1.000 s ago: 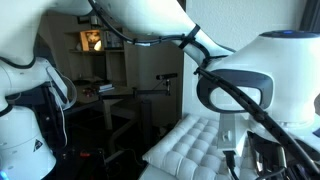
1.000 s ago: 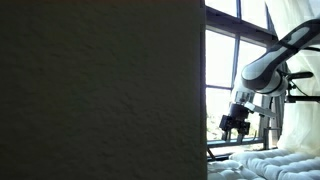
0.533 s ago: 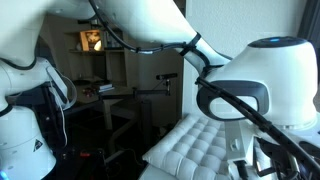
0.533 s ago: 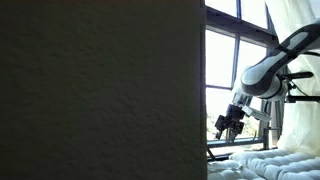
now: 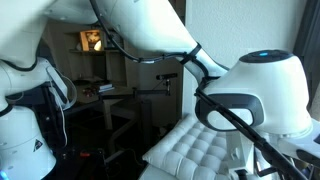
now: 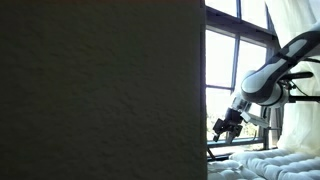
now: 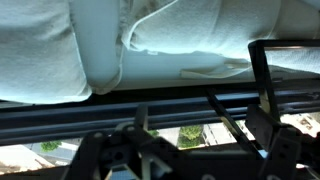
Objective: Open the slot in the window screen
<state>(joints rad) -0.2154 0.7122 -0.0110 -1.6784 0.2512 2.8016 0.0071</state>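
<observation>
A dark, rough-textured flat panel (image 6: 100,90) fills the left of an exterior view. Right of it stands the tall glass window with dark frame bars (image 6: 222,60); the slot in its screen cannot be made out. The black two-finger gripper (image 6: 222,127) hangs near the window's lower part, above the white tufted cushion (image 6: 265,163) at near right, its jaws spread wide with nothing between them. In the wrist view the gripper (image 7: 195,160) faces the window's dark horizontal rails (image 7: 160,108). The white robot arm (image 6: 268,78) reaches in from the far right, beside a white curtain (image 6: 292,30).
</observation>
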